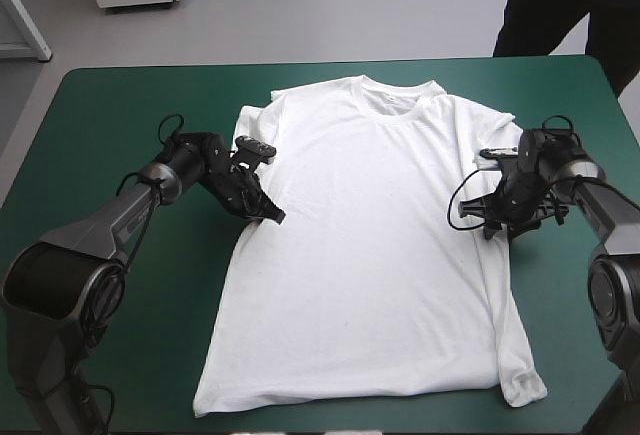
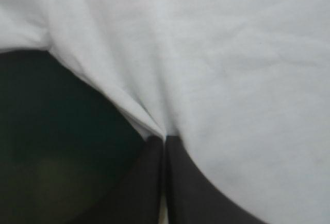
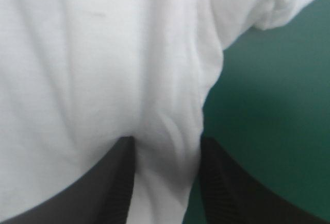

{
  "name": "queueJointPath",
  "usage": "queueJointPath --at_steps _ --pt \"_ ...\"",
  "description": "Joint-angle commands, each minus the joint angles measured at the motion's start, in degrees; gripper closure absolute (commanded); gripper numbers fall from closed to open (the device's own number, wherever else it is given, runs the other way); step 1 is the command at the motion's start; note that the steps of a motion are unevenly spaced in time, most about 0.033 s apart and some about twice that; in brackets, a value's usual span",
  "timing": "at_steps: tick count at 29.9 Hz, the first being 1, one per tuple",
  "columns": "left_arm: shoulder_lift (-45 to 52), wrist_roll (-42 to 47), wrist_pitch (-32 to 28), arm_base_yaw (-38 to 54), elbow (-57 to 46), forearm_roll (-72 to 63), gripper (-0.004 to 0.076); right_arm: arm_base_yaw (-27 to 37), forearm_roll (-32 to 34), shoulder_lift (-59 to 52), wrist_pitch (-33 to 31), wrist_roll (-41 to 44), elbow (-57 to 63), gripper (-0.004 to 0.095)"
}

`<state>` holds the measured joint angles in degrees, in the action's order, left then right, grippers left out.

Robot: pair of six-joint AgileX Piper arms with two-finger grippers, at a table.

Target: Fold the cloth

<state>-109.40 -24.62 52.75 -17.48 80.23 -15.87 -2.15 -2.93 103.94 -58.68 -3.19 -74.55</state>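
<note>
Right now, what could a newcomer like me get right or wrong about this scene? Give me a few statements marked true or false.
1. The T-shirt lies spread flat on the table. True.
2. The left gripper is open. False: it is shut on the T-shirt's side edge.
3. The right gripper is open, with cloth between its fingers. True.
4. The T-shirt's collar points toward the robot. False: it points toward the table's far edge.

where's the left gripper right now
In the high view the left gripper is on the table's left half, at the left side edge of the T-shirt near the underarm; its wrist view shows it shut on that edge.
</note>
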Motion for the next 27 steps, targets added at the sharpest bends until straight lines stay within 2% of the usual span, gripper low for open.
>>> queueJointPath --at_steps 1,3,4,7,17,27 --pt "0.51 0.24 3.36 -0.69 -0.36 -1.02 0.0746 0.25 -0.51 -1.11 1.58 -0.83 -1.55 0.0748" --pt "0.62 0.24 3.26 -0.69 -0.36 -1.02 0.0746 0.25 -1.1 -1.11 2.39 -2.35 -1.78 0.0906" --pt "0.7 0.24 3.36 -0.69 -0.31 -1.02 0.0746 0.25 -1.83 -1.11 2.53 -2.57 -2.03 0.0922" --pt "1.7 0.24 4.58 -0.59 0.67 -0.62 0.0746 0.25 -2.41 -1.11 2.53 -2.57 -3.64 0.0921" --pt "12.17 2.33 17.42 -0.58 15.39 9.24 0.0746 0.63 -3.86 -3.53 -8.14 -2.05 -20.09 0.0921" --pt "23.03 5.17 18.58 -0.08 30.54 15.87 0.0746 0.63 -6.07 -14.72 -9.71 -1.67 -30.3 0.0921"
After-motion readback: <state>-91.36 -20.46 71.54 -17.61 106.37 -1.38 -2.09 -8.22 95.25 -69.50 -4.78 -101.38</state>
